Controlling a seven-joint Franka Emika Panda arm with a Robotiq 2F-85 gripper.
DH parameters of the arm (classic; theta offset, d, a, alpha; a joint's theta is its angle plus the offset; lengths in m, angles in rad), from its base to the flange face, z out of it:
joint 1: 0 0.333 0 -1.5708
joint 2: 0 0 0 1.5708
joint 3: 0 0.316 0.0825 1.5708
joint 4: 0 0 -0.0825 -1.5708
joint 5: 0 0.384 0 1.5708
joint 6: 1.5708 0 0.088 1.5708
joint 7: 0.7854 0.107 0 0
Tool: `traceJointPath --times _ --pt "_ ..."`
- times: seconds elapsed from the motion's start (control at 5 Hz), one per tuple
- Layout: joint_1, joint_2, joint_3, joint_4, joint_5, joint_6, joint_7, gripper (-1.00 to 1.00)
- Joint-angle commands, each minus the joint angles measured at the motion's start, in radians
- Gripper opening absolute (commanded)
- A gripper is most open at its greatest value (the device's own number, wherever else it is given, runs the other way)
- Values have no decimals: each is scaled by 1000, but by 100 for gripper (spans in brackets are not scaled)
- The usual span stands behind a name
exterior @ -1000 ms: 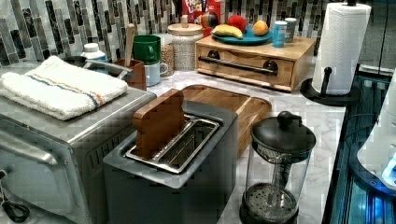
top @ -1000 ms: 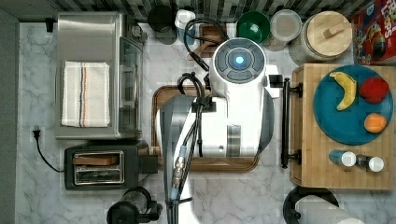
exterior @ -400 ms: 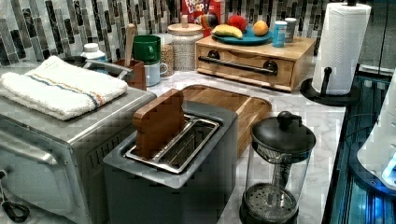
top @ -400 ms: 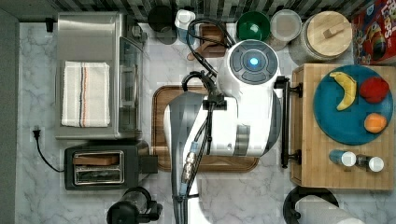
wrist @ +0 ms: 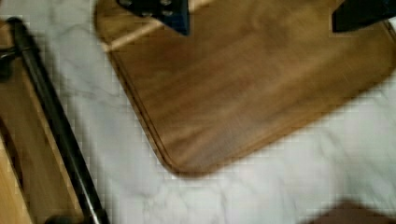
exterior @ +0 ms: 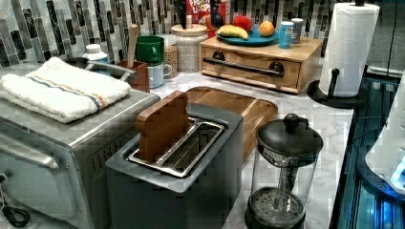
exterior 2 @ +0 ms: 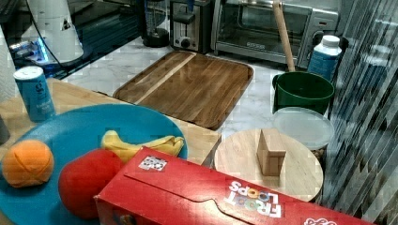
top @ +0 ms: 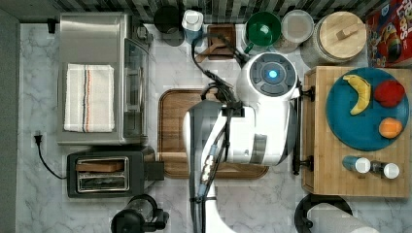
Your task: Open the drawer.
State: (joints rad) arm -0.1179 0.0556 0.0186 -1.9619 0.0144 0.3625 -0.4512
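Top view looks straight down (side views face oppositely).

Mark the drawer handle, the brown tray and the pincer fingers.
drawer handle (exterior: 243, 68), left view, middle of the black bar
brown tray (exterior 2: 187, 86), right view, centre of its wooden floor
pincer (wrist: 261, 16), wrist view, gap between the two dark fingertips, open

Bright, even indoor light with soft shadows; all views look blocky, and the wrist view is blurred
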Motion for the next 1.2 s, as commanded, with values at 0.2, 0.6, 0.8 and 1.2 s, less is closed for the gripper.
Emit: traceJointPath --times 0.2,0.6,0.8,1.2 --pt "-76 -18 -67 8 -37 -53 -297 100" --pt "-97 -37 -68 -122 -103 102 -430 100" --pt "-107 -34 -75 -157 -143 159 -481 100" --pt "-139 -6 -60 -187 -177 237 -524 100"
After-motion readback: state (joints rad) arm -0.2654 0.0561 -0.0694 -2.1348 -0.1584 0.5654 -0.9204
